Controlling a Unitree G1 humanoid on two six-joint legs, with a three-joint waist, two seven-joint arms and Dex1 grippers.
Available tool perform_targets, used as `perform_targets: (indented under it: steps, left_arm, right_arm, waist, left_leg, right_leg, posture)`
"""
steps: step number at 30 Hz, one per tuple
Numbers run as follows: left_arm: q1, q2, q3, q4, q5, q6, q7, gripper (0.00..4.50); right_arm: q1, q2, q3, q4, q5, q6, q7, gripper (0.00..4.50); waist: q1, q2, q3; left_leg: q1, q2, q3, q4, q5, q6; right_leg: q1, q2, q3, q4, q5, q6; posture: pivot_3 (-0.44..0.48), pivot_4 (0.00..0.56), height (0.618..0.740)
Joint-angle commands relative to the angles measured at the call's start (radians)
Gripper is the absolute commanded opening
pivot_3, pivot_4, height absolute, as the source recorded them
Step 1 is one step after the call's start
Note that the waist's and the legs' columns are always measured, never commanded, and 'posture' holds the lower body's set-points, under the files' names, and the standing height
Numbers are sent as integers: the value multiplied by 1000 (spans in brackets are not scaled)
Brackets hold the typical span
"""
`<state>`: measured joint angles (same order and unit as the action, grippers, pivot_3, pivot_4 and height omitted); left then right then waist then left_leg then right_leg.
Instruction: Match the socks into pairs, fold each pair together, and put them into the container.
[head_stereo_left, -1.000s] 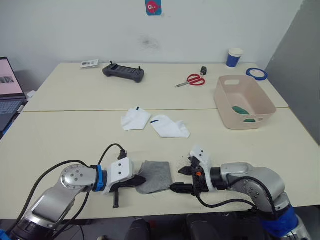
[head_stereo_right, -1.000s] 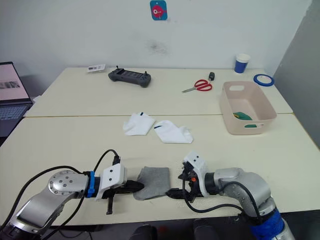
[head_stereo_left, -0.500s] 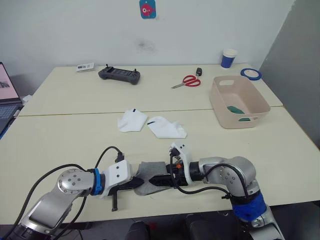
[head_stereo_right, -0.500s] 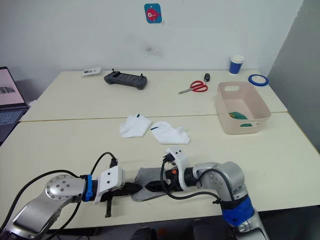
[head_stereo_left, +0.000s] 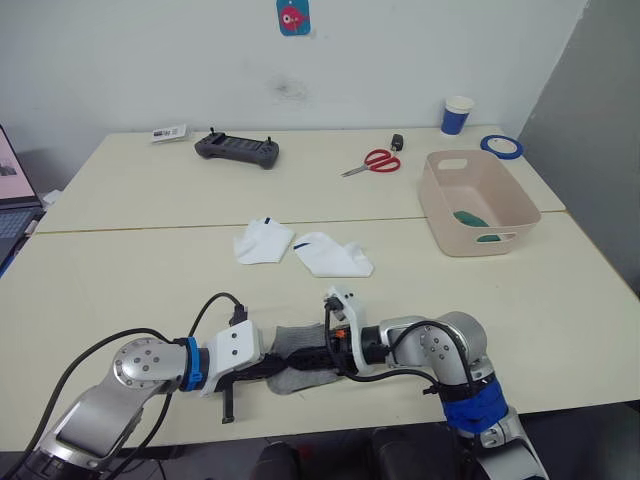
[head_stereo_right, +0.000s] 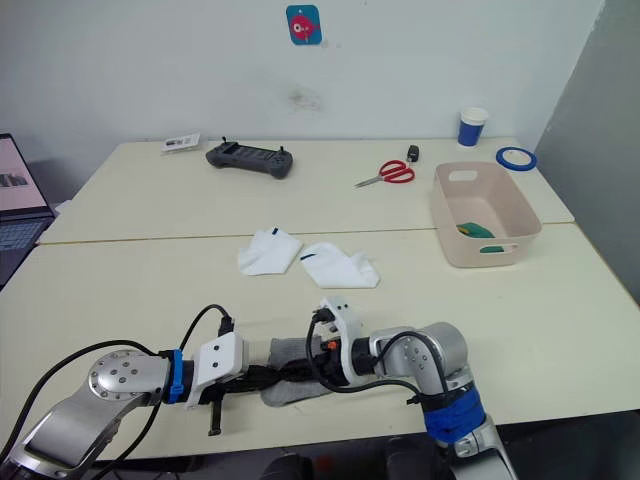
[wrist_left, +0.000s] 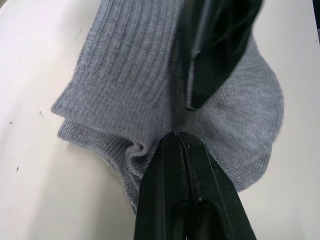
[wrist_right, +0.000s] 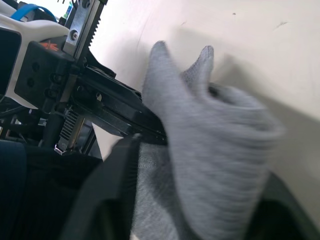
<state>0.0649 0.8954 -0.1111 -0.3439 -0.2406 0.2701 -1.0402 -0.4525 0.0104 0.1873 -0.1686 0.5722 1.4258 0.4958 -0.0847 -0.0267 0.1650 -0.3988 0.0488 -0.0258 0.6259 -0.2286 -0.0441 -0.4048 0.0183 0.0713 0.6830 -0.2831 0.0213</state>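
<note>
Both hands are working the grey socks (head_stereo_left: 292, 356) at the near edge of the bench (head_stereo_left: 120, 270). The left hand (head_stereo_left: 268, 366) is clenched on the near edge of the stack, fingers closed with a pinch of fabric bunching between them in the left wrist view (wrist_left: 135, 150) — likely acting as an anchor so the pair isn't sliding while it's being handed over. The right hand (head_stereo_left: 318, 357) is reaching in from the opposite side, lying low over the top of the socks; the right wrist view is showing grey fabric draped over and between its fingers, so it's grasping the far part of the pair, probably to carry the pair over to the pink tub. Judging by that, this is the hand-off step for the grey pair.

Two white socks (head_stereo_left: 300, 250) are lying side by side mid-bench, touching, flat, not yet folded — looks like they're staged as the next pair.

The pink tub (head_stereo_left: 478, 203) is sitting well apart at the bench's right, with something green (head_stereo_left: 470, 218) already in it, likely the green pair.

Scissors (head_stereo_left: 374, 161), a controller (head_stereo_left: 236, 149), a blue cup (head_stereo_left: 457, 115) and a tape roll (head_stereo_left: 500, 146) are sitting along the back, away from the work.
</note>
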Motion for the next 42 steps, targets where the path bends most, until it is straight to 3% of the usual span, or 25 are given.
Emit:
perform_targets:
  steps: [1, 4, 8, 13, 17, 23, 28, 32, 35, 38, 42]
  left_arm:
    - [20, 5, 7, 31, 7, 26, 0, 0]
    - [14, -16, 35, 16, -46, 25, -5, 0]
    - [-33, -104, 113, -27, -198, 104, 44, 0]
    - [-169, -126, 142, -40, -301, 215, 37, 0]
    - [-334, -153, 98, -48, -355, 307, 32, 862]
    - [-650, -248, -11, 46, -315, 375, 48, 2792]
    - [-813, -315, -105, 133, -261, 393, 39, 4438]
    - [-896, -395, -136, 198, -234, 400, 60, 4476]
    - [-925, -430, -140, 233, -217, 397, 64, 4476]
    - [-933, -439, -135, 250, -206, 387, 55, 4476]
    - [-934, -441, -126, 260, -198, 377, 47, 4476]
  right_arm:
    - [-2, 19, -10, -23, 36, -17, 6, 1000]
    - [8, 3, -15, -49, 40, -28, 11, 13]
    - [38, -63, -7, -123, 41, -52, 21, 13]
    - [130, -158, -84, -282, 91, -40, 12, 13]
    - [220, -203, -142, -400, 125, -44, -12, 0]
    - [375, -228, -286, -589, 194, -52, -57, 0]
    - [492, -208, -394, -696, 222, -119, -123, 0]
    - [477, -237, -497, -732, 214, -218, -167, 0]
    - [408, -359, -588, -723, 186, -283, -161, 0]
    - [314, -566, -641, -651, 120, -362, -114, 0]
    - [224, -840, -569, -487, -57, -558, -8, 0]
  waist:
    - [0, 0, 0]
    - [0, 0, 0]
    - [3, 1, 2]
    - [17, -5, 6]
    - [23, -5, 6]
    - [32, -6, 6]
    - [25, -6, 6]
    - [26, -6, 6]
    - [25, -6, 7]
    - [25, -5, 8]
    - [28, -5, 10]
  left_leg:
    - [0, 0, 0, 0, 0, 0]
    - [0, 0, 0, 0, 0, 0]
    - [-2, 0, 0, 0, 0, 0]
    - [-3, -1, -1, 1, 0, 0]
    - [-3, -1, -1, 1, 0, 0]
    - [-3, -2, -1, 1, 0, 0]
    - [-3, -2, -1, 1, 0, 0]
    - [-3, -2, -1, 1, 0, 0]
    - [-3, -2, 0, 2, 0, 0]
    - [-3, -4, 1, 2, 0, 0]
    - [-3, -3, 0, 1, 0, 0]
  right_leg:
    - [0, 0, 0, 0, 0, 0]
    - [0, 0, 0, 0, 0, 0]
    - [-1, 0, 0, -1, 0, 0]
    - [-1, -1, -2, -2, 0, 1]
    - [-1, -1, -1, -2, 0, 1]
    - [0, 0, -1, -2, 0, 2]
    - [0, 0, 0, -2, 0, 2]
    - [0, 1, 0, -2, 0, 2]
    - [0, 1, 1, -2, 0, 3]
    - [0, 0, 1, -2, 0, 3]
    - [0, 0, 0, -2, 0, 3]
  posture:
    - [0, 150, 740]
    - [0, 150, 740]
    - [0, 150, 740]
    - [0, 150, 740]
    - [0, 150, 740]
    - [0, 150, 740]
    - [0, 150, 740]
    - [0, 150, 740]
    - [0, 150, 740]
    - [0, 150, 740]
    - [0, 150, 740]
